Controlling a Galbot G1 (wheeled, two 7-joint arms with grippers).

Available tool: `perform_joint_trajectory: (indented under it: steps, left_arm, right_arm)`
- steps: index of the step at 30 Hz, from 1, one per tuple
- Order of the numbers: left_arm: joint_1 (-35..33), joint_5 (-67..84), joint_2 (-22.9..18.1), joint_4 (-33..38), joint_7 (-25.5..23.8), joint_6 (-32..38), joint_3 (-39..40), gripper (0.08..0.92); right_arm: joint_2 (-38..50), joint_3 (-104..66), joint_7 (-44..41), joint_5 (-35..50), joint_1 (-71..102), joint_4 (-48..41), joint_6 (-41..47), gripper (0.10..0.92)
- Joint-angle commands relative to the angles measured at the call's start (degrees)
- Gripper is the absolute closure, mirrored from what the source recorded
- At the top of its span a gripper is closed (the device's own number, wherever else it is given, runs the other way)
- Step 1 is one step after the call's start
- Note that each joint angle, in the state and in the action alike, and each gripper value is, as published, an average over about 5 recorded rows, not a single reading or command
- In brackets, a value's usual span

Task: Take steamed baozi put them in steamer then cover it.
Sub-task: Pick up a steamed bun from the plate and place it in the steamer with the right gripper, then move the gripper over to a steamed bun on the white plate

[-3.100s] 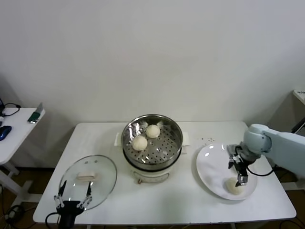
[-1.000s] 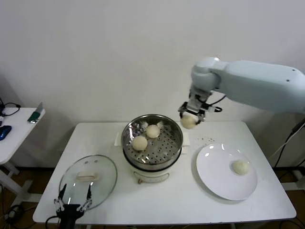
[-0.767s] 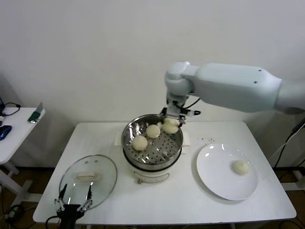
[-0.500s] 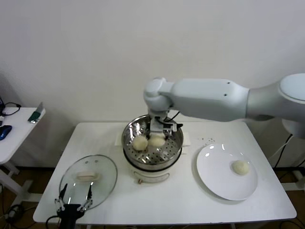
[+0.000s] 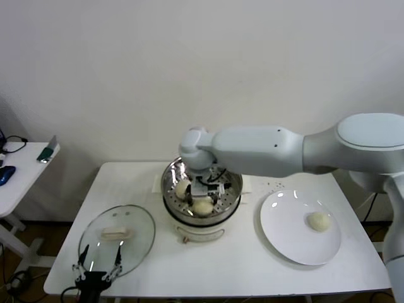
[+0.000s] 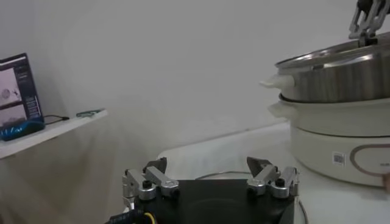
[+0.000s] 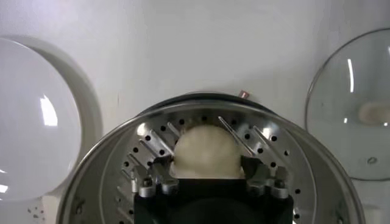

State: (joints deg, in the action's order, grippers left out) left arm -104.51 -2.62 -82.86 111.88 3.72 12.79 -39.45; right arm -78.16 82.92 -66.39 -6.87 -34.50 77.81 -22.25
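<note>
While my left gripper (image 5: pixel 96 263) waits wide open beside the cover (image 5: pixel 117 239) on the table (image 5: pixel 240 265), my right gripper (image 5: pixel 207 191) lets go of a baozi (image 5: pixel 203 206) inside the steamer (image 5: pixel 232 180), another bun (image 5: pixel 182 188) alongside; one baozi (image 5: pixel 318 221) sits on the plate (image 5: pixel 284 237).

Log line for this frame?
right gripper: letting go of bun in steamer | left gripper: open, by lid | one bun on plate
</note>
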Motion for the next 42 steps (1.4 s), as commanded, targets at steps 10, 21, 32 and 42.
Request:
perform_joint_trajectory:
  steps: [10,21,32,42]
  left_arm:
    - [0.6,-0.4,-0.3,-0.3,0.3,-0.7,0.9,0.177]
    - [0.9,-0.4,0.0,0.3,0.3,-0.8,1.1,0.177]
    - [1.1,0.3,-0.1,0.4,0.3,-1.5,1.2,0.177]
    - [0.9,-0.1,0.0,1.1,0.9,-2.4,0.7,0.177]
  right_arm:
    - [8.9,-1.7,4.0,1.2,-7.4,0.7,1.2,0.202]
    - [32.0,8.0,12.5,26.2,-14.2,4.0,32.4,0.203]
    - [49.6,-1.2,6.9,19.4,3.1,1.9,41.0,0.203]
    - [50.3,-21.9,2.4,9.7,26.9,-8.1,35.1,0.203]
